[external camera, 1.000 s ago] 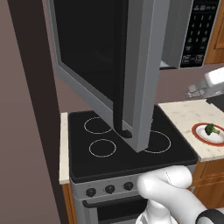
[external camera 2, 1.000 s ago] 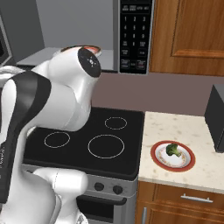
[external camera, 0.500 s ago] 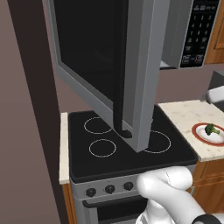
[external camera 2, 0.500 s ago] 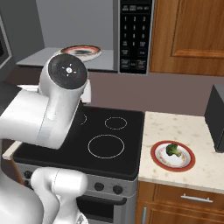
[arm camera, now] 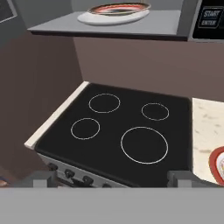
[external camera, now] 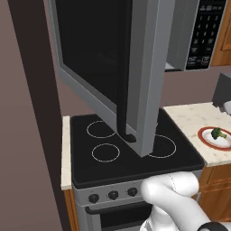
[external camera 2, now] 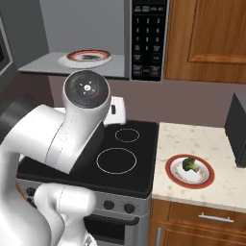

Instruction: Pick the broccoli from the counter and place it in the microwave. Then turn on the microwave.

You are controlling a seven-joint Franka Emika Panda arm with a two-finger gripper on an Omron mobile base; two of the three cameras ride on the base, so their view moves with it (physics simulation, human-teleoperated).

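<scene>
Hand view: claw [arm camera: 111,178] released, its two dark finger tips [arm camera: 44,178] set wide at the bottom edge, nothing between them. It looks down over the black cooktop [arm camera: 118,135] with four white rings. Above, the microwave [arm camera: 131,26] interior floor carries a red-rimmed plate [arm camera: 114,12]; the START key of the keypad [arm camera: 210,19] sits at upper right. A red rim of a second plate clips the right edge, on the beige tabletop [arm camera: 205,127].

Right base view: white arm [external camera 2: 72,139] stands over the stove's left part. Microwave [external camera 2: 96,38] is open, the plate inside [external camera 2: 88,57] resting on its floor, black keypad [external camera 2: 150,38] to its right. Broccoli [external camera 2: 190,164] lies on the red-rimmed white plate [external camera 2: 189,171] on the tabletop [external camera 2: 202,149], just right of the cooktop [external camera 2: 115,153], well apart from the arm. A dark box [external camera 2: 238,129] stands at the tabletop's right edge.

Left base view: microwave door [external camera: 113,72] swung wide open over the cooktop [external camera: 131,149], black handle [external camera: 122,90] facing out. Broccoli [external camera: 218,133] on its plate [external camera: 215,138] at far right.
</scene>
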